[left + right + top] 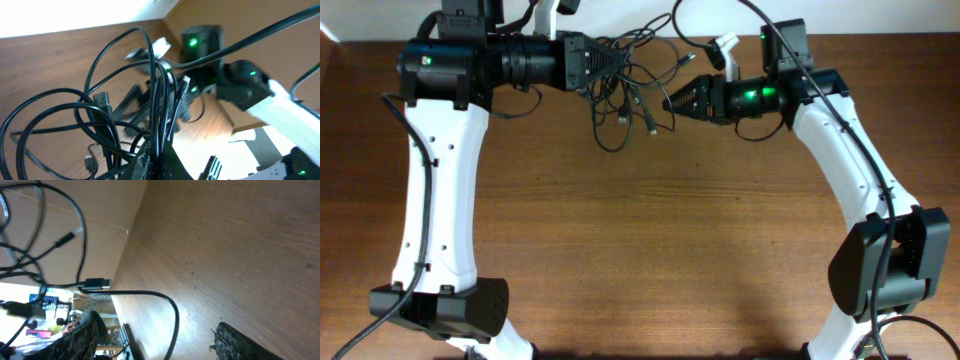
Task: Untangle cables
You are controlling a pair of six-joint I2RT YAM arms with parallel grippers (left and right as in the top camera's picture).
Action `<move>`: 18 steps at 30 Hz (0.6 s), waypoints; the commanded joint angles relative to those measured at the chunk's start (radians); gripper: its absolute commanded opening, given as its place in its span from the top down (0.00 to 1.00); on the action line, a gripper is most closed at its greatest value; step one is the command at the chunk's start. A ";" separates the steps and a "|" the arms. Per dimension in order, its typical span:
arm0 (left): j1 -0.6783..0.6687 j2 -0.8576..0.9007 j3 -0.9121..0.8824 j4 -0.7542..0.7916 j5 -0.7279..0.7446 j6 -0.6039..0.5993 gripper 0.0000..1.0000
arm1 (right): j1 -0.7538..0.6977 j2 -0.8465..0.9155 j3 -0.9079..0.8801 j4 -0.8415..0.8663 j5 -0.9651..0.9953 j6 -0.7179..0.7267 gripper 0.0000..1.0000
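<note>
Two hands work at the bench's (650,240) far edge: left hand (603,72) clenched on the cables (636,96), right hand (670,102) released, fingers spread wide.

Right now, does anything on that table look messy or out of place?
Yes: the black cables form a knotted clump at the far edge of the table, loops and plug ends sticking out. The left tool is shut on it; the right tool is open beside it.

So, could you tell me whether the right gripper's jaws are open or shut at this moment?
Open. On the right gripper, the wrist view shows the jaws wide apart, with one loose cable passing unclamped between them.
</note>
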 commanded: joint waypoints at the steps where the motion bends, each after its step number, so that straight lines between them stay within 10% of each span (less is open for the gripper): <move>1: 0.001 0.002 0.006 0.057 0.108 -0.028 0.94 | 0.043 -0.011 0.008 0.004 0.058 0.041 0.25; 12: 0.008 0.002 0.006 0.338 0.217 -0.264 0.96 | 0.114 0.082 0.000 -0.030 0.152 0.198 0.42; 18: 0.040 0.002 0.006 0.399 0.243 -0.292 0.96 | 0.107 0.093 -0.002 -0.145 0.304 0.194 0.66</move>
